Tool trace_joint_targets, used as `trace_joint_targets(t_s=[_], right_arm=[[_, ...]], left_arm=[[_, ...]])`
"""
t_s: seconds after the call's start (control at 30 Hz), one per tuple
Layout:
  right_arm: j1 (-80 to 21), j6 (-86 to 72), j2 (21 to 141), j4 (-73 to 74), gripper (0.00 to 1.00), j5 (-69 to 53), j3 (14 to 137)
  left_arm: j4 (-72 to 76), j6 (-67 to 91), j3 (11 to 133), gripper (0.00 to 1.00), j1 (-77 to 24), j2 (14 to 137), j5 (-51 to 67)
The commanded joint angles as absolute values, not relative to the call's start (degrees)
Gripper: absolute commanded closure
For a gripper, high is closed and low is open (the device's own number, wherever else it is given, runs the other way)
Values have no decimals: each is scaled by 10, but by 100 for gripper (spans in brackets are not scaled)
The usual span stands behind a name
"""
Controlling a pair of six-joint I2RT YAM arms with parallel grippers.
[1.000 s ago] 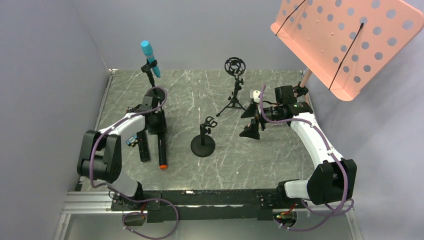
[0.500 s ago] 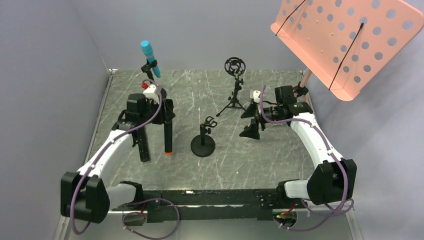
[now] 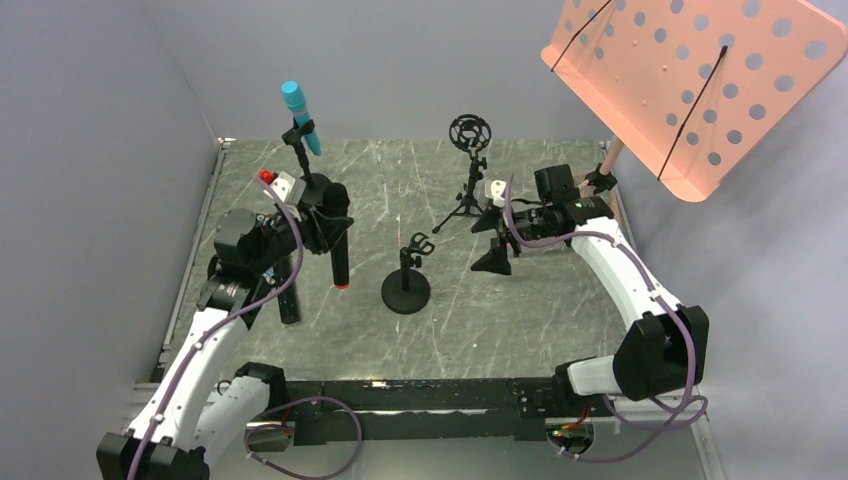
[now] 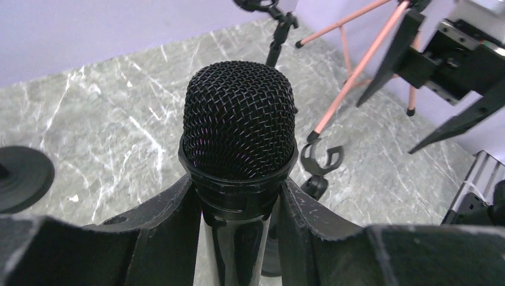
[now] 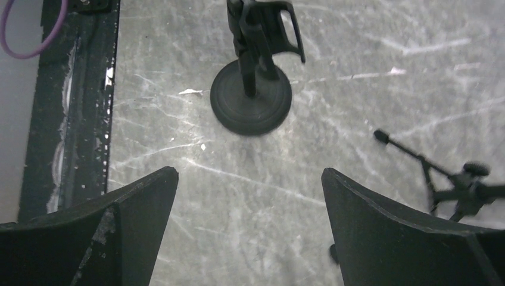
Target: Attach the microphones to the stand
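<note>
My left gripper (image 3: 328, 228) is shut on the black microphone with the orange end cap (image 3: 341, 250). It holds the mic upright above the table, orange end down; in the left wrist view its dark mesh head (image 4: 238, 119) sticks up between my fingers (image 4: 167, 214). The turquoise microphone (image 3: 300, 118) sits clipped in the back-left stand. Another black microphone (image 3: 290, 303) lies on the table, partly behind my left arm. The round-base stand with an empty clip (image 3: 407, 278) is right of the held mic and shows in the right wrist view (image 5: 251, 98). My right gripper (image 3: 494, 240) is open and empty.
A tripod stand with a ring mount (image 3: 469, 135) stands at the back centre; one of its legs shows in the right wrist view (image 5: 411, 152). An orange perforated music stand (image 3: 690, 80) overhangs the back right. The turquoise mic's stand base (image 4: 21, 176) is at left.
My left arm has lifted the orange-capped mic off the table, turned it upright and carried it right, toward the round-base stand. My right gripper has shifted slightly left.
</note>
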State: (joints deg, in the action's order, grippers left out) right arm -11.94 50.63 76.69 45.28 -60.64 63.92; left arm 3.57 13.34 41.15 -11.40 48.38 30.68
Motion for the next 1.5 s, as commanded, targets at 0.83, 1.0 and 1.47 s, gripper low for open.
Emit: trace_joint_targets(t_s=[0.83, 1.0, 1.47], right_arm=[[-287, 553, 915, 434, 60, -581, 787], [-301, 499, 899, 383, 73, -571, 750], [-349, 214, 811, 228, 96, -431, 653]], left_arm=[[-51, 99, 383, 100, -116, 274, 314], [-56, 100, 386, 100, -116, 272, 313], [-37, 129, 390, 100, -116, 271, 320]])
